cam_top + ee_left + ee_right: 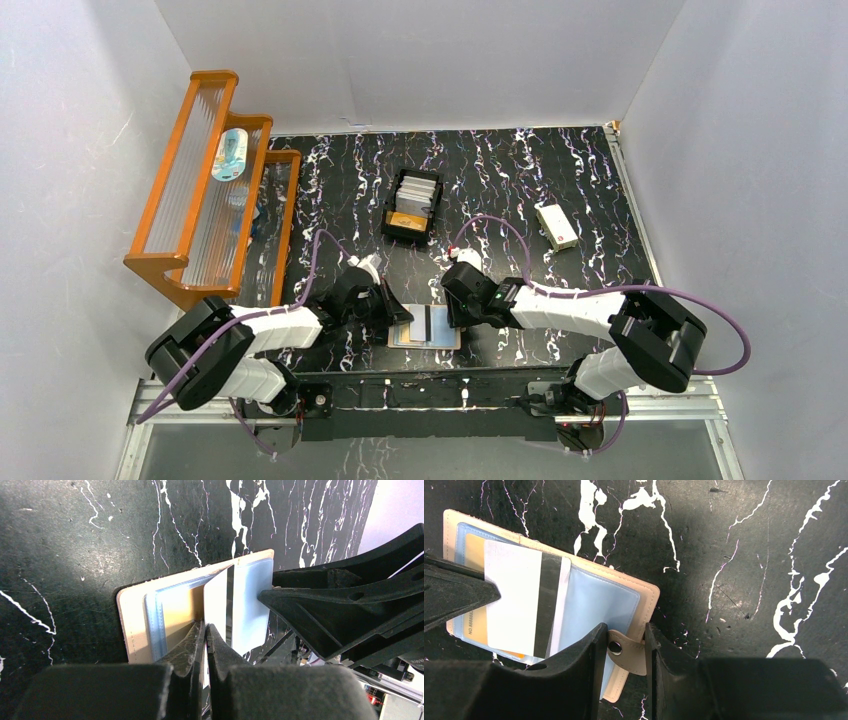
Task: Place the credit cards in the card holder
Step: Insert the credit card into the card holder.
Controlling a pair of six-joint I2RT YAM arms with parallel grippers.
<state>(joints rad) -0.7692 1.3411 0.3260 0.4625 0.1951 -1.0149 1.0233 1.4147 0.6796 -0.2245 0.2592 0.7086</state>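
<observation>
At the near edge of the desk (560,170) the card holder (644,596) is laid open, with both hands brought close over it. The left hand (206,628) is fully closed on the left edge of a white card (218,600) with a black stripe; the card is tilted over the clear sleeve (594,600), its far edge just at the pocket and not yet seated. The right hand (625,628) is held half open, one finger on each side of the snap tab (629,656); the tab lies flat and does not look squeezed. A gold card (470,565) is already seen inside the left sleeve.

The step in hand is judged to be the slide-in; it would be done best if the card were laid flatter and lined up with the pocket mouth, then pushed slowly along its length; the holder should be steadied at the tab so it is not shoved across the desk.

Further back more cards (418,190) are stood in a black tray (405,237); a white box (556,226) lies to its right; an orange rack (205,180) is set at the far left.
</observation>
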